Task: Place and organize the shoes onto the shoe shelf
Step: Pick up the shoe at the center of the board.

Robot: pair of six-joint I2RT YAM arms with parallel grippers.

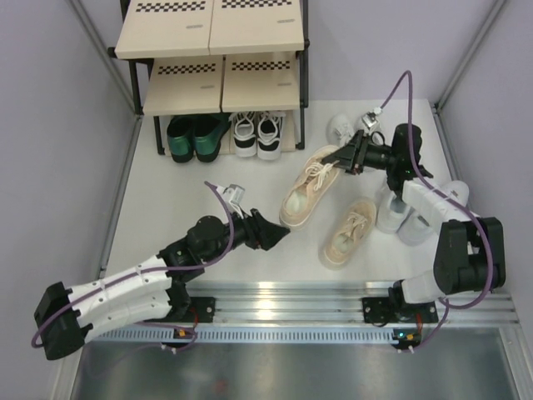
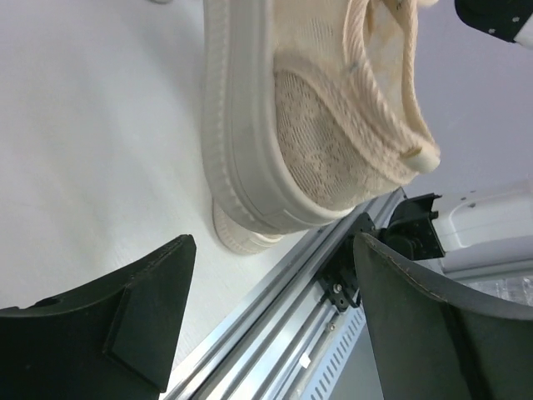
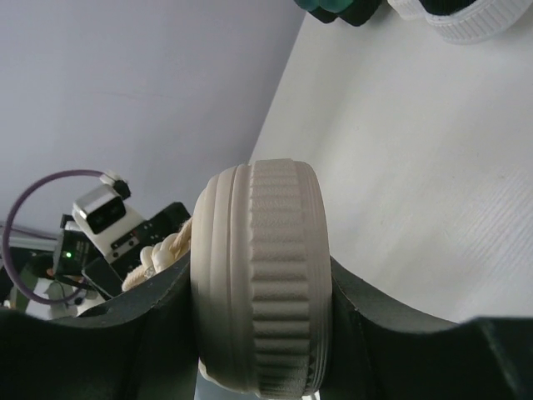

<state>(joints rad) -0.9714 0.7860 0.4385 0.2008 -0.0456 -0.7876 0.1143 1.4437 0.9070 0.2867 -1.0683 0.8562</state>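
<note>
My right gripper (image 1: 340,160) is shut on the toe of a beige laced sneaker (image 1: 306,190); in the right wrist view its ribbed toe (image 3: 262,283) fills the gap between the jaws. My left gripper (image 1: 279,236) stands open just short of that shoe's heel (image 2: 333,125), with nothing between its fingers (image 2: 141,317). The other beige sneaker (image 1: 348,233) lies on the table beside it. Dark green shoes (image 1: 191,137) and black-and-white sneakers (image 1: 256,133) stand on the shoe shelf's bottom board. A small white sneaker (image 1: 340,127) lies behind the right gripper. Larger white sneakers (image 1: 400,212) sit under the right arm.
Grey walls close in the white table on the left, right and back. A metal rail (image 1: 333,296) carrying both arm bases runs along the near edge, and it also shows between the left fingers as the rail (image 2: 283,333). The shelf's upper boards carry no shoes.
</note>
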